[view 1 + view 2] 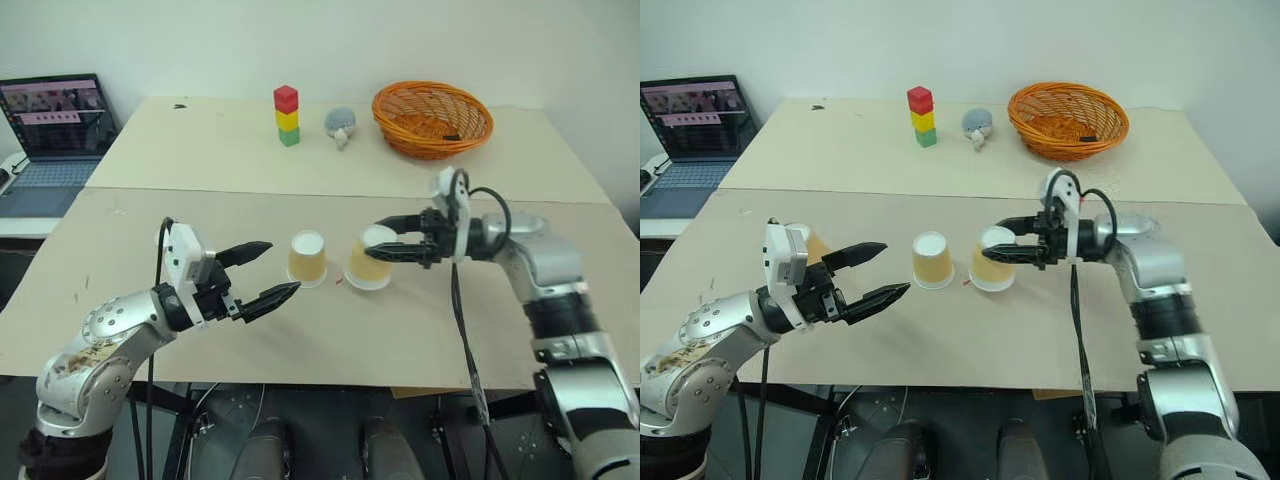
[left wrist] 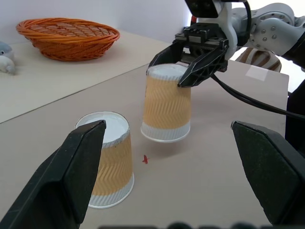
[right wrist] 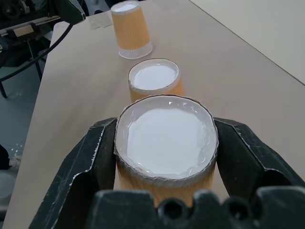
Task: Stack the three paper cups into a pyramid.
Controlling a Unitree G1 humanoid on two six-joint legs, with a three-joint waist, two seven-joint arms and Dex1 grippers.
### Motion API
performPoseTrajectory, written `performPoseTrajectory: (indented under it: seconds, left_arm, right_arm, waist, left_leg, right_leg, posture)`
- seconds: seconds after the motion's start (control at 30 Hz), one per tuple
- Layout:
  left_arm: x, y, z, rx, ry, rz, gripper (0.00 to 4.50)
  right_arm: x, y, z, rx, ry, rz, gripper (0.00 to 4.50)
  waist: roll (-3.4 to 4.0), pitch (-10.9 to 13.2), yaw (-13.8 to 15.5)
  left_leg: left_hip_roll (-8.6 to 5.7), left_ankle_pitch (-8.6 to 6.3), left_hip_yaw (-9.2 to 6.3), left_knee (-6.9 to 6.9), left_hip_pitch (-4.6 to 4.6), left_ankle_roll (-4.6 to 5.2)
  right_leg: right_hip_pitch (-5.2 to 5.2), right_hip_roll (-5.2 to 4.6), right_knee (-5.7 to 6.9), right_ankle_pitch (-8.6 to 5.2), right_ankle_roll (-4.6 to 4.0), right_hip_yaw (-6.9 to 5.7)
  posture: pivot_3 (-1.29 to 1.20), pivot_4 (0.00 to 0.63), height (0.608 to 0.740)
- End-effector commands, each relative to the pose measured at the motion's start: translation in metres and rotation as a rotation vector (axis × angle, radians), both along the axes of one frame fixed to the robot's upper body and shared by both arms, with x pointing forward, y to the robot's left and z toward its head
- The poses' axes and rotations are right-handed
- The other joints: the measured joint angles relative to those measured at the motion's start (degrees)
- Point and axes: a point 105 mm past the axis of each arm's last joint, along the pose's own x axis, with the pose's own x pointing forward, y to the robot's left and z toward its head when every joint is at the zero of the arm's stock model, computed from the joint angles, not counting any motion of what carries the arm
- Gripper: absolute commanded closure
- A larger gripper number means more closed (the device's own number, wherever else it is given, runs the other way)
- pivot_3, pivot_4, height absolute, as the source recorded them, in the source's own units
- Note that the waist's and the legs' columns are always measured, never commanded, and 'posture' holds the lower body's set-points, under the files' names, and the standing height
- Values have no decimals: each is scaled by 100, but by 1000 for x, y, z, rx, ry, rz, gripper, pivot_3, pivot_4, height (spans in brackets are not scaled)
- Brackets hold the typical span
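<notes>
**Right Gripper Holding Inverted Cup Beside Second Cup**

The right gripper (image 1: 388, 247) is clamped on an inverted paper cup (image 1: 369, 259), its two black fingers pressing the cup's upper end on opposite sides. This held cup tilts slightly; whether its rim touches the table (image 1: 420, 330) cannot be told.

A second cup (image 1: 307, 258) stands inverted on the table at 9 o'clock from the held cup, near it but apart. A small red mark (image 2: 145, 159) lies on the table between the two.

The third cup (image 3: 130, 29) stands inverted beyond the second, seen in the right wrist view, in line with the other two; in the right eye view it is partly hidden behind the left gripper's housing.

The left gripper (image 1: 264, 272) has its fingers spread wide and holds nothing. It sits at 9 o'clock from the second cup, pointing toward it, not touching.

At the table's far side: a block tower (image 1: 287, 115), a grey toy (image 1: 340, 124) and an orange basket (image 1: 433, 118).
</notes>
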Motion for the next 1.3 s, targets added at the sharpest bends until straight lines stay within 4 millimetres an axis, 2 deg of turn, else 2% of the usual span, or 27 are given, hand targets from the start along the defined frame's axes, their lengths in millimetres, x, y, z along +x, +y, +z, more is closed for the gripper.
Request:
performPoseTrajectory:
  seconds: [0.03,0.47,0.77,0.83,0.93,1.07,1.3]
  left_arm:
    - [-6,0,11,-1,-62,14,0]
    - [-9,-7,12,-16,-65,19,0]
    - [-7,-7,14,-19,-72,18,0]
    - [-7,-7,14,-21,-73,19,0]
    - [-7,-7,14,-23,-73,19,0]
    - [-7,-7,14,-23,-72,19,0]
    - [-2,-9,14,-42,-70,5,0]
  right_arm:
    - [3,7,10,7,-58,40,1745]
    - [14,20,-5,23,-93,31,1745]
    - [22,21,-2,46,-117,16,1745]
    - [24,19,-2,57,-98,7,769]
    - [26,16,-4,35,-97,-13,56]
    - [26,14,-6,13,-79,-17,56]
    - [9,-21,24,61,-85,-9,56]
  waist:
    - [0,0,3]
    - [0,0,-5]
    - [0,0,-9]
    - [0,0,-9]
    - [0,0,-7]
    - [0,0,-8]
    - [1,1,12]
  left_leg:
    - [0,1,0,-3,0,-1]
    - [-1,6,-1,-9,1,-5]
    - [-1,7,-1,-10,1,-8]
    - [-1,8,-1,-9,1,-8]
    - [0,8,-1,-10,1,-8]
    - [-1,8,-2,-10,1,-8]
    - [-1,7,-3,-10,0,-7]
  right_leg:
    - [-1,0,0,0,0,0]
    - [-4,0,2,2,-4,-1]
    - [-5,0,2,3,-5,-2]
    - [-5,1,2,3,-6,-3]
    - [-5,1,2,3,-6,-3]
    - [-5,0,2,3,-6,-3]
    - [-3,-2,-1,4,-6,-5]
  posture:
    - [0,150,681]
    - [0,150,681]
    - [0,150,681]
    - [0,150,681]
    - [0,150,681]
    - [0,150,681]
    - [0,150,681]
